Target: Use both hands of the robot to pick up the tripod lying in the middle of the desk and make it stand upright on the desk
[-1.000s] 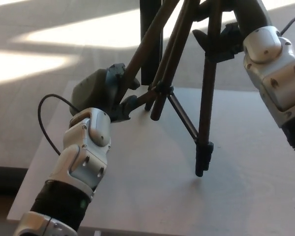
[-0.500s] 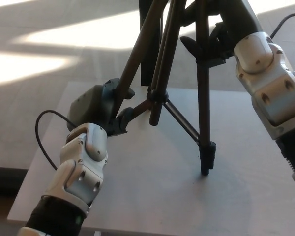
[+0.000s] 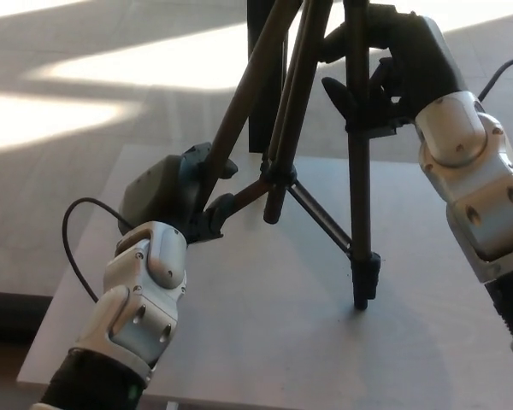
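Here the dark, slim-legged metal tripod [image 3: 278, 162] stands nearly upright over the pale grey rectangular table [image 3: 265, 342], held by both of the robot's hands. Its right leg drops almost straight down, and its black foot tip [image 3: 362, 286] meets the tabletop right of the middle, with a soft shadow beneath it. The left leg slants down to the left into the black left hand [image 3: 184, 192], whose thick fingers [image 3: 218, 209] are closed around the leg's lower end near the table's far left part. A third, shorter tube hangs in the centre and ends above the surface, tied to the legs by thin braces. The black right hand [image 3: 393, 77] is high up at the right, its fingers [image 3: 342, 94] wrapped around the upper part of the vertical leg. Both silver-white forearms reach in from the bottom corners, and a thin black cable [image 3: 73, 248] loops beside the left wrist. Bright patches of sunlight lie on the floor [image 3: 68, 111] beyond the table.
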{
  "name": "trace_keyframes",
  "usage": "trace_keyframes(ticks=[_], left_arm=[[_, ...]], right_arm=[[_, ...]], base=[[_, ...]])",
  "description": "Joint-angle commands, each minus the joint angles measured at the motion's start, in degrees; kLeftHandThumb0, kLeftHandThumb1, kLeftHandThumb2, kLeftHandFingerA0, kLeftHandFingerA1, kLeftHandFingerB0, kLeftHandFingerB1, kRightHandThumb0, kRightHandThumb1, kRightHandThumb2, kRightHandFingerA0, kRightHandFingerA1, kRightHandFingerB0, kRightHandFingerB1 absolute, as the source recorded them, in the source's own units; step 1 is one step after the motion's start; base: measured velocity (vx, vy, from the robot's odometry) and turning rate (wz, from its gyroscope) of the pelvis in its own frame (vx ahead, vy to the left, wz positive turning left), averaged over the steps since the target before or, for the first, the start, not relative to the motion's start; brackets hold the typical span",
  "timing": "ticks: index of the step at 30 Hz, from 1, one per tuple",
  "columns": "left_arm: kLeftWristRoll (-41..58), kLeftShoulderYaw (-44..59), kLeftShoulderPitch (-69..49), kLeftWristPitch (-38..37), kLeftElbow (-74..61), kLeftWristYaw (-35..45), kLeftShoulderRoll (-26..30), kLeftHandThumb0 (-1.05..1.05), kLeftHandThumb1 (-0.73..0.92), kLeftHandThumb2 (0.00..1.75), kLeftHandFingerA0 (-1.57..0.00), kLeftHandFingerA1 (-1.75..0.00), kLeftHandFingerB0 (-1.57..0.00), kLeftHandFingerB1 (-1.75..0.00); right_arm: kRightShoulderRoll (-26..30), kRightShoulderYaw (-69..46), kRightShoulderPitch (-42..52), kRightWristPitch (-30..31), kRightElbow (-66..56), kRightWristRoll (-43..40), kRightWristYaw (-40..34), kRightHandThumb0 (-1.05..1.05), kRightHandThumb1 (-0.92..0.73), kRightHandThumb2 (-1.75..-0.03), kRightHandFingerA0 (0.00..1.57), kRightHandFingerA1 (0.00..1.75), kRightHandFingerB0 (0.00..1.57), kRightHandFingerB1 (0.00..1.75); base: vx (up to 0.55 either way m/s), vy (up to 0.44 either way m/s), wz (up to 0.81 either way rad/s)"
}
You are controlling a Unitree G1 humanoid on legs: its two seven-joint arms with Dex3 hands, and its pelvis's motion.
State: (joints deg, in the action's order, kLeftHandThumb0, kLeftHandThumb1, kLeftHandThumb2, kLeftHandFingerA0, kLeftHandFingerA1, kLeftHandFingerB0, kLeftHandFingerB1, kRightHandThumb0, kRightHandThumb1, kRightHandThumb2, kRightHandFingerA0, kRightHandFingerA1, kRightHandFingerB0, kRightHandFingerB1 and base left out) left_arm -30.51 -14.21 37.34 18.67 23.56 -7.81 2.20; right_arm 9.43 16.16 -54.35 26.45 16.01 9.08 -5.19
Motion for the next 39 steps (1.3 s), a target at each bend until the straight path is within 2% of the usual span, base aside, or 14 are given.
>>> trace_keyframes(ticks=[1, 5, 8, 12, 14, 17, 18, 19, 22, 26, 28, 30, 31, 39], left_arm=[[1.7, 0.4, -4.1, 1.3, 0.7, -0.8, -1.3, -0.22, 0.68, 0.75, -0.84, -1.31, -0.72, -0.73], [3.2, 1.7, -6.8, 0.4, 0.0, -2.1, -3.1, -0.23, 0.69, 0.74, -0.69, -0.92, -0.63, -0.67], [4.8, 2.8, -9.5, 1.2, -0.2, -4.0, -6.3, -0.26, 0.66, 0.76, -0.88, -1.50, -0.72, -0.81], [5.9, 3.8, -11.3, 4.0, -0.4, -4.7, -9.4, -0.32, 0.72, 0.69, -0.85, -1.15, -0.62, -0.69], [6.5, 4.1, -12.5, 4.1, -1.7, -4.0, -9.9, -0.29, 0.71, 0.71, -0.84, -1.39, -0.64, -0.74], [6.6, 4.2, -12.9, 2.0, -1.0, -3.9, -9.0, -0.30, 0.70, 0.70, -0.80, -1.53, -0.68, -0.80], [6.6, 4.1, -12.8, 1.4, -0.8, -3.5, -8.4, -0.34, 0.54, 1.00, -1.06, -1.26, -0.76, -0.97], [6.4, 3.8, -12.7, 1.6, -0.7, -3.0, -8.0, -0.25, 0.66, 0.77, -0.79, -1.70, -0.73, -1.20], [5.2, 2.8, -11.7, 2.2, -1.0, -1.9, -6.0, -0.19, 0.53, 1.06, -0.83, -1.75, -0.77, -1.43], [5.5, 1.9, -11.9, 1.6, -2.4, -1.0, -4.1, -0.15, 0.54, 1.07, -0.82, -1.72, -0.82, -1.17], [5.5, 1.8, -11.7, 2.1, -2.7, -1.1, -3.8, -0.16, 0.60, 0.99, -0.83, -1.53, -0.80, -0.95], [5.9, 2.0, -11.0, 3.2, -2.6, -0.7, -3.6, -0.44, 0.70, 0.61, -0.91, -1.25, -0.37, -0.47], [10.2, 3.0, -10.7, 6.6, -5.3, 8.1, -2.0, -0.96, 0.56, 0.88, 0.00, -0.09, 0.00, 0.00], [12.5, 4.3, -9.1, 9.8, -7.5, 13.3, 0.0, -0.94, 0.66, 0.63, 0.00, 0.00, 0.00, 0.00]], right_arm=[[-0.2, 3.0, 3.9, 1.3, 0.3, 3.0, 3.9, -0.33, -0.56, -0.88, 0.90, 1.71, 0.82, 0.89], [-0.6, 3.8, 5.1, -0.4, 0.2, 3.2, 4.5, -0.29, -0.55, -0.85, 0.91, 1.67, 0.79, 0.91], [-1.9, 4.1, 5.6, -1.3, 0.1, 3.3, 4.6, -0.30, -0.43, -1.12, 0.95, 1.65, 0.89, 1.21], [-3.1, 4.3, 5.6, -2.3, 1.0, 4.1, 4.4, -0.30, -0.40, -1.24, 0.92, 1.73, 0.81, 1.38], [-3.0, 4.5, 6.2, -2.8, 0.8, 4.8, 4.5, -0.29, -0.40, -1.24, 0.90, 1.75, 0.80, 1.39], [-3.7, 3.6, 6.6, -2.9, 1.4, 4.8, 4.2, -0.35, -0.44, -1.18, 1.19, 1.35, 0.91, 1.11], [-3.6, 3.4, 6.7, -2.9, 1.6, 4.9, 4.4, -0.29, -0.38, -1.20, 0.90, 1.75, 0.82, 1.22], [-3.4, 3.2, 6.9, -2.6, 1.4, 5.0, 4.9, -0.28, -0.40, -1.14, 0.88, 1.75, 0.83, 1.12], [-3.3, 2.5, 6.8, -0.3, 1.2, 5.3, 5.2, -0.28, -0.47, -0.95, 0.83, 1.43, 0.80, 0.85], [-3.1, 1.7, 7.4, -0.2, 1.1, 5.3, 5.6, -0.24, -0.44, -1.07, 0.87, 1.51, 0.88, 0.87], [-3.0, 2.0, 7.4, 0.8, 0.5, 6.0, 5.8, -0.27, -0.55, -0.90, 0.84, 1.38, 0.79, 0.76], [-2.4, 2.1, 7.4, 1.9, -0.4, 5.6, 8.2, -0.51, -0.72, -0.60, 0.72, 1.11, 0.26, 0.45], [0.0, 4.2, 6.8, 5.3, -1.6, 5.6, 13.9, -1.04, -0.62, -0.98, 0.00, 0.16, 0.00, 0.00], [2.9, 7.1, 5.5, 11.5, -4.3, 6.3, 19.6, -1.05, -0.67, -0.63, 0.00, 0.00, 0.00, 0.00]], base=[[0.00, 0.000, 0.00], [0.00, 0.000, 0.00], [0.00, 0.000, 0.00], [0.00, 0.000, 0.02], [0.00, 0.000, 0.00], [0.00, 0.000, 0.00], [0.00, 0.000, 0.00], [0.00, 0.000, 0.00], [0.00, 0.000, 0.00], [0.00, 0.000, 0.00], [0.00, 0.000, 0.00], [0.00, 0.000, 0.00], [0.00, 0.000, 0.00], [0.00, 0.000, 0.00]])
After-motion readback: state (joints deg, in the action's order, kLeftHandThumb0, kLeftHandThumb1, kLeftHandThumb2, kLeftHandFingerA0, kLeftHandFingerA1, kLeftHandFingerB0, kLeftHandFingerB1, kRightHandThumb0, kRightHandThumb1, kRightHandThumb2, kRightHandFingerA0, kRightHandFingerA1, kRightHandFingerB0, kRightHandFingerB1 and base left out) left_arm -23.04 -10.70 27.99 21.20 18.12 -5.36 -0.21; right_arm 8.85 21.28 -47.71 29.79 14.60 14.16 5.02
